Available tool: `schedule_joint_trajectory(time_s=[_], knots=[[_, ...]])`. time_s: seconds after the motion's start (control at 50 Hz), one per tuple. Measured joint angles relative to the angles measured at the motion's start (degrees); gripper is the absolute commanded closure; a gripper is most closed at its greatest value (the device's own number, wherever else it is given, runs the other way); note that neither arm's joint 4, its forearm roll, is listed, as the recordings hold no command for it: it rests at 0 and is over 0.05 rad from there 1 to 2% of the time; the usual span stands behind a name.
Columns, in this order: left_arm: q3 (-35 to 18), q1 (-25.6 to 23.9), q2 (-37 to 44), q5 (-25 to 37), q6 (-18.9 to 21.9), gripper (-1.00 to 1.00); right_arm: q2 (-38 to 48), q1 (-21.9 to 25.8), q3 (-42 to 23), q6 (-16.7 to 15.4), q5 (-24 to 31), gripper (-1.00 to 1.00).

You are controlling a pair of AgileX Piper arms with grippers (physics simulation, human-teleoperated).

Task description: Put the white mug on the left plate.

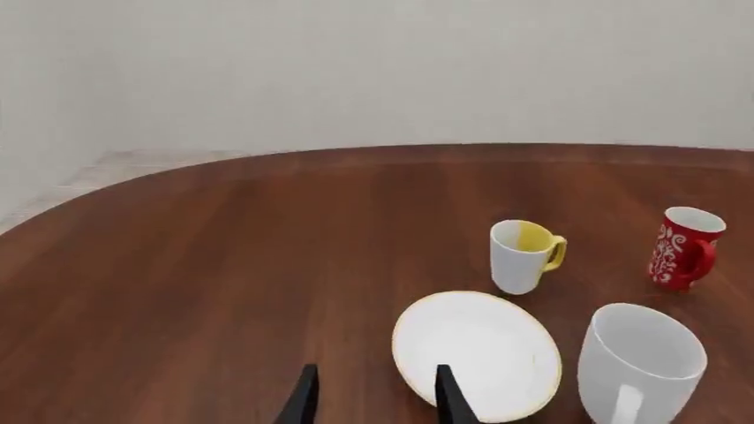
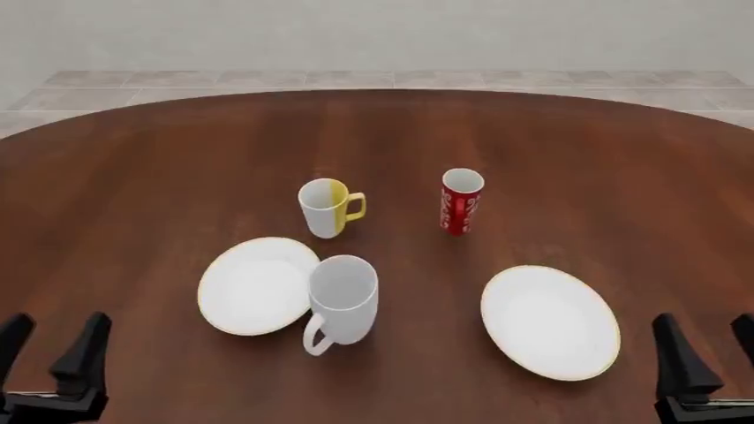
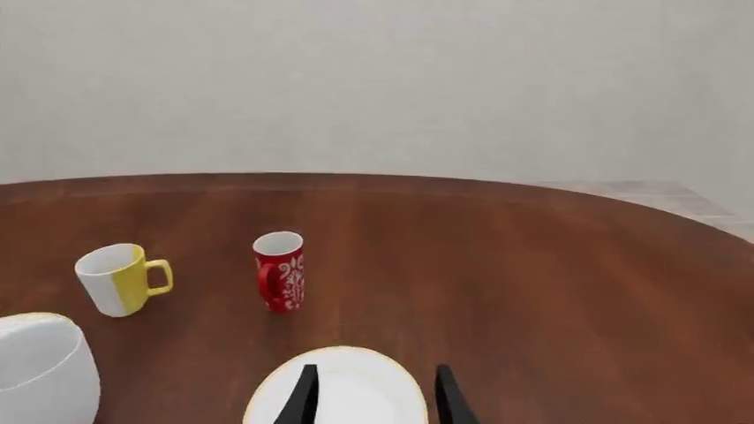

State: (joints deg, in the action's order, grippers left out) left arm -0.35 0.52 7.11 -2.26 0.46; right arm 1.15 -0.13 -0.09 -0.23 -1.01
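Nearest you, at the bottom corners of the front view, your left gripper (image 2: pixel 53 349) and right gripper (image 2: pixel 704 344) sit low over the near edge of the surface (image 2: pixel 141 168), each with its fingers apart and nothing between them.

Largest item: the round brown surface, bare across its far half and down both sides.

Next, the two plates. You will find the left plate (image 2: pixel 253 284) lying flat, left of centre; the right plate (image 2: pixel 550 321) lies flat, well apart from it. Neither plate has anything resting inside it.

Then the white mug (image 2: pixel 342 300). It stands upright, mouth up, long axis vertical, on the surface just beside the left plate's right edge; whether it touches the rim cannot be told. Its loop handle points toward you and slightly left. No contents show in it.

Smaller still, the white-and-yellow mug (image 2: pixel 325 207) stands upright just behind the left plate, handle pointing right. The red patterned cup (image 2: pixel 461 201) stands upright to its right, well apart from both plates.

Open room lies between your left gripper and the left plate.
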Motion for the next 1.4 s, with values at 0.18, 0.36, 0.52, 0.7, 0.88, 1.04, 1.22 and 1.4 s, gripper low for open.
schedule_joint_trajectory(time_s=[0.18,0.36,0.52,0.7,0.88,1.04,1.22,1.4], knots=[[0.15,0.19,-4.13,1.5,-0.72,-1.0,0.62,0.25,-0.12,-0.07,-0.6,-1.0],[0.25,0.39,-5.76,2.25,-1.17,-1.0,0.1,0.38,-0.21,0.09,-0.23,-1.0],[-0.03,0.11,-3.73,0.32,-1.67,-1.0,-0.29,0.35,-0.22,0.65,-0.11,-1.0],[-2.52,-2.35,0.83,-0.98,-2.99,-1.0,1.46,1.37,-0.13,0.58,-1.71,-1.0],[-6.46,-5.17,5.35,-0.05,-4.58,-1.0,3.03,1.6,-0.09,0.79,-3.03,-1.0],[-9.82,-7.6,9.36,0.96,-4.88,-1.0,2.97,1.69,-0.06,0.91,-2.76,-1.0],[-13.46,-10.58,13.55,1.25,-3.85,-1.0,2.27,1.68,-0.03,1.02,-1.88,-1.0],[-16.17,-13.86,17.69,-0.07,-2.38,-1.0,2.51,1.69,0.0,1.13,-1.94,-1.0]])
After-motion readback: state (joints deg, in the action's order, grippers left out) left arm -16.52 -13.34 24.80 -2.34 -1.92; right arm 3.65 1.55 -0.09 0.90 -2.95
